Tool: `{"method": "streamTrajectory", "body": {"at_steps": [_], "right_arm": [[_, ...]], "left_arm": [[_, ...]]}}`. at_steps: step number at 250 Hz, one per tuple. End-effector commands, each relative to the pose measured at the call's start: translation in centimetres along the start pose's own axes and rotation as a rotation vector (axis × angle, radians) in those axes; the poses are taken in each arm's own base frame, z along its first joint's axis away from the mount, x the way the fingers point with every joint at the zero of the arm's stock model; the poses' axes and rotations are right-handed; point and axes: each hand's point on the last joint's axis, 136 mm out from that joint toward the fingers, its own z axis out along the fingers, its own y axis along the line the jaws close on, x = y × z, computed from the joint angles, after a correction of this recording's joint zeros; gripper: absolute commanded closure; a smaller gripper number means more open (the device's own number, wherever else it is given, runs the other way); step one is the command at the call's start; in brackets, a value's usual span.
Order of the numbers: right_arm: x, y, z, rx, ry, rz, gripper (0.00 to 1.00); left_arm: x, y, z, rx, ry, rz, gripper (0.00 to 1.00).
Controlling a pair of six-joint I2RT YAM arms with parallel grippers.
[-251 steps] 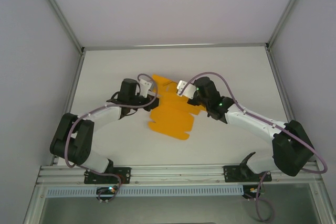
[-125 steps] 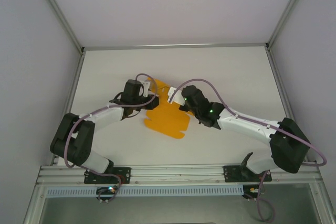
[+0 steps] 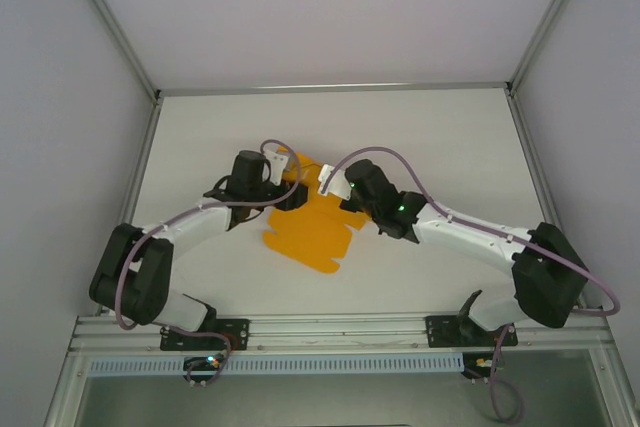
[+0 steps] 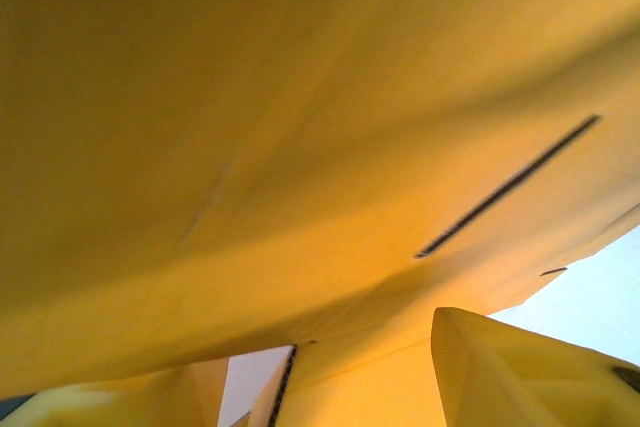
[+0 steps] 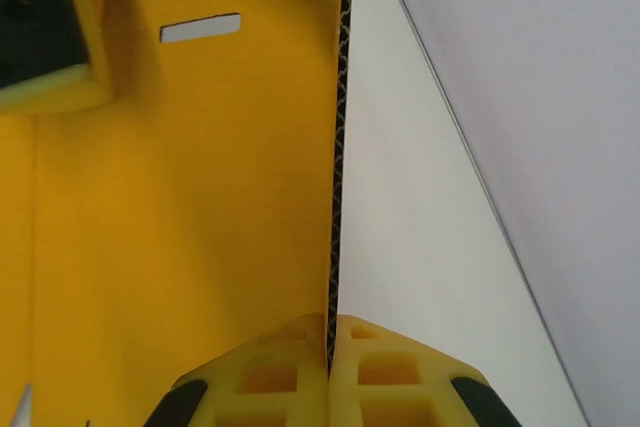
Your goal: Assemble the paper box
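The paper box (image 3: 308,232), an unfolded orange sheet, lies at the middle of the table (image 3: 450,137), its near edge toward 6 o'clock; at its 11 o'clock the left gripper (image 4: 325,372) has its jaws apart, a card edge between them; at 1 o'clock the right gripper (image 5: 329,347) is clamped on the sheet's corrugated edge.

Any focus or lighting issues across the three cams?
Left wrist: the paper box is close to the lens, soft and shadow-banded, though its slit reads clearly. Right wrist: sharp, corrugated edge crisp where the right gripper pinches it. Top external: even light, no glare, faint shadows under the arms.
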Motion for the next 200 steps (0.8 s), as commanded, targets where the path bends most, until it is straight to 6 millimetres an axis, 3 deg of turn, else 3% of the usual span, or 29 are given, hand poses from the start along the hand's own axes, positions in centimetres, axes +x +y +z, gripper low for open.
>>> {"method": "streamTrajectory", "body": {"at_steps": [1, 51, 98, 156, 200], "right_arm": [[-0.5, 1.1, -1.1, -0.098, -0.056, -0.007, 1.0], [-0.4, 0.2, -1.6, -0.135, -0.087, 0.02, 1.0], [-0.6, 0.5, -1.7, -0.177, -0.101, 0.018, 1.0], [-0.6, -1.0, -2.2, -0.185, -0.12, 0.04, 1.0], [-0.6, -0.9, -2.7, -0.238, -0.118, 0.036, 1.0]], "left_arm": [[0.2, -0.4, 0.0, 0.049, 0.014, 0.099, 0.43], [1.1, -1.4, -0.8, 0.182, 0.037, 0.077, 0.44], [1.0, -2.8, -1.2, 0.265, 0.024, 0.1, 0.51], [2.7, -2.8, -1.8, 0.253, 0.112, 0.126, 0.59], [2.5, -3.0, -2.2, 0.244, 0.091, 0.153, 0.69]]}}
